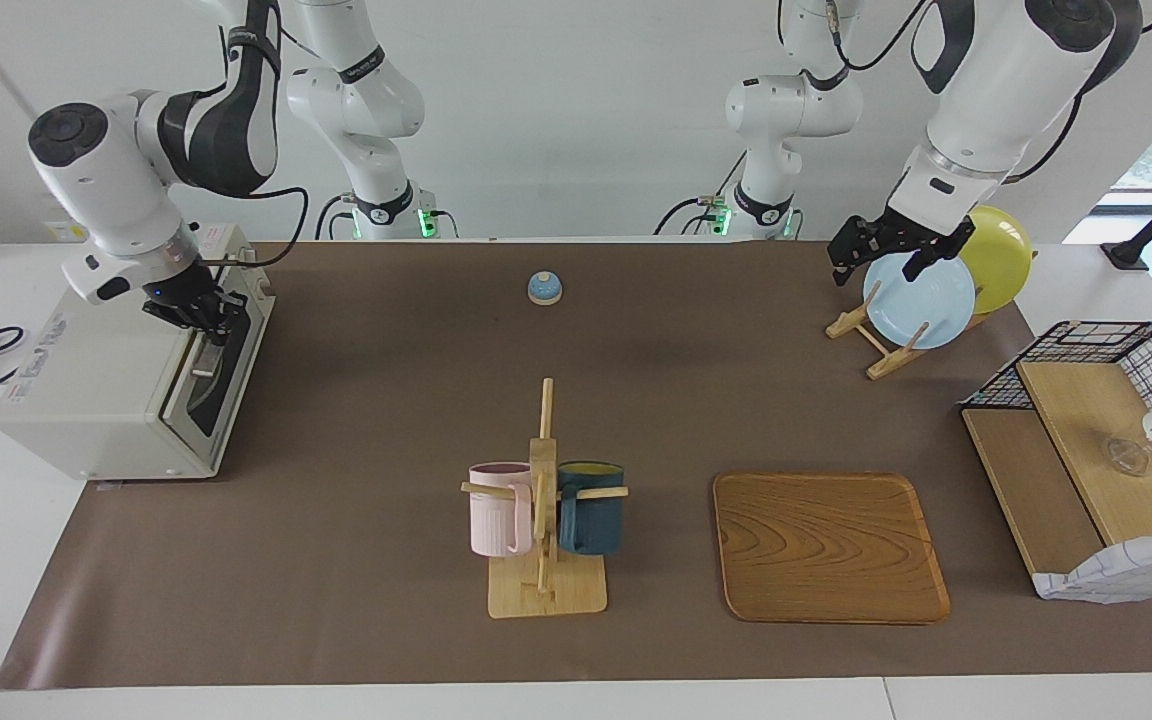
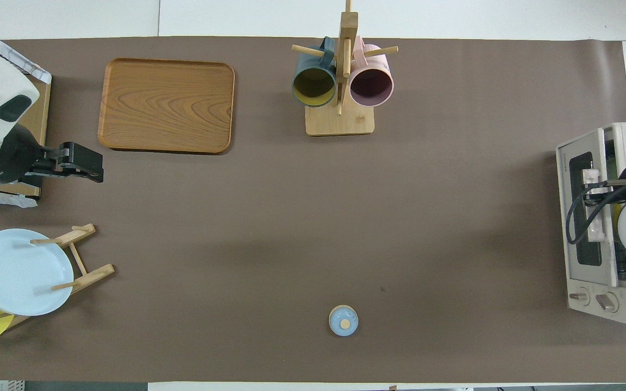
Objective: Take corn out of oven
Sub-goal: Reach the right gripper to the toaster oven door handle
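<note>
The off-white oven (image 1: 106,390) stands at the right arm's end of the table. Its dark glass door (image 2: 584,239) is tipped slightly away from the body, with a narrow gap along its top edge. My right gripper (image 1: 204,318) is shut on the door's bar handle (image 2: 591,209). Something yellow, likely the corn, shows through the gap. My left gripper (image 1: 881,260) hangs open and holds nothing, over the mat beside the plate rack. The overhead view shows the left gripper (image 2: 87,165) side-on.
A plate rack (image 1: 876,345) holds a pale blue plate (image 1: 921,300) and a yellow plate (image 1: 1001,255). A black wire basket shelf (image 1: 1086,345) stands at the left arm's end. A wooden tray (image 1: 826,545), a mug rack (image 1: 543,500) with two mugs and a small blue bell (image 1: 544,288) sit on the mat.
</note>
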{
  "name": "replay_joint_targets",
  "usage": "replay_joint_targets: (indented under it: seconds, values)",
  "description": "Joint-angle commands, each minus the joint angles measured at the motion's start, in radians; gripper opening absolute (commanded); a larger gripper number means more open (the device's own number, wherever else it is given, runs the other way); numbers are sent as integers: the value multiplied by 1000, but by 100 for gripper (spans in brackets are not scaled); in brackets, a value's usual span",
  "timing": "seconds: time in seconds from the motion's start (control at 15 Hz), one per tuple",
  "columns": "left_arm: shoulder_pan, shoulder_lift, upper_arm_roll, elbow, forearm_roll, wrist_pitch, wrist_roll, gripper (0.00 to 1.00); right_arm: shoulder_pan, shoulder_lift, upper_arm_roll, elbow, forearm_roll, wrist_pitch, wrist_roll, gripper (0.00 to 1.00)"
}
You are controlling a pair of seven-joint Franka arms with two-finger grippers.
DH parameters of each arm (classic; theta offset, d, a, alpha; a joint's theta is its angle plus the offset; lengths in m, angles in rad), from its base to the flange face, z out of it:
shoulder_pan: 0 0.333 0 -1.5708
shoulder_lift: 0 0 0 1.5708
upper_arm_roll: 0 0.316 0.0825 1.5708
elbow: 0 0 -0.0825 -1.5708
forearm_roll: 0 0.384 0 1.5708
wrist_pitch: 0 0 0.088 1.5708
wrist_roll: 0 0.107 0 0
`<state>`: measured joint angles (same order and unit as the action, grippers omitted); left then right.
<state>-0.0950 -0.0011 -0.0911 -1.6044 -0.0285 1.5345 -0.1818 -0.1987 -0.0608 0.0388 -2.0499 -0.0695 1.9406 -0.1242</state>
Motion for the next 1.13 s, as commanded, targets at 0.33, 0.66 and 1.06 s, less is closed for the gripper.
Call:
replay_joint_targets:
  seconds: [0.33, 0.66, 1.06]
  values:
    - [-9, -20, 10, -28, -14, 26, 4, 100, 51, 73, 3, -99, 0, 176, 41, 0]
    - [-8, -20, 10, -28, -14, 26, 7, 100, 70, 113, 6, -134, 2, 282, 46, 0]
    - [-8, -20, 10, -28, -14, 27, 7, 100, 131, 151, 6, -162, 4, 350, 76, 0]
